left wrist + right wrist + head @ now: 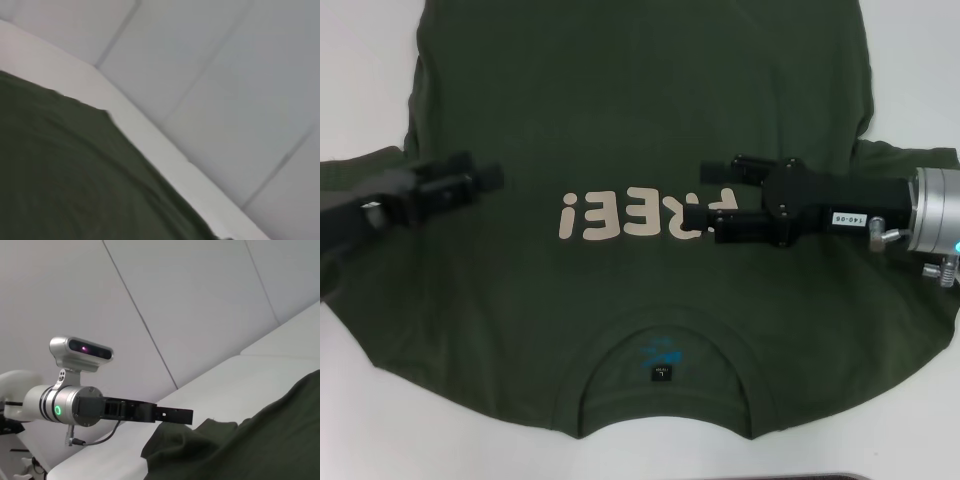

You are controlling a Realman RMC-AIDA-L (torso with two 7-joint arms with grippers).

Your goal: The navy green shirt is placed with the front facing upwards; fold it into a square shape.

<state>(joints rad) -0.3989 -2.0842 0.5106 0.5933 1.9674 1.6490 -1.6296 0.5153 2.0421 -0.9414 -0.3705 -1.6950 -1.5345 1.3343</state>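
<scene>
Nearest the head camera is the collar of the shirt (640, 200), which lies flat and face up on the table (360, 60), collar at 6 o'clock, hem at 12. Both grippers hang over the chest line: left gripper (485, 178) at 9 o'clock, right gripper (705, 212) at 3, beside the "FREE" letters (645, 215). Right jaws stand parted and empty; for the left I cannot tell. One risk, I think: uneven pinches would make a skewed fold.
</scene>
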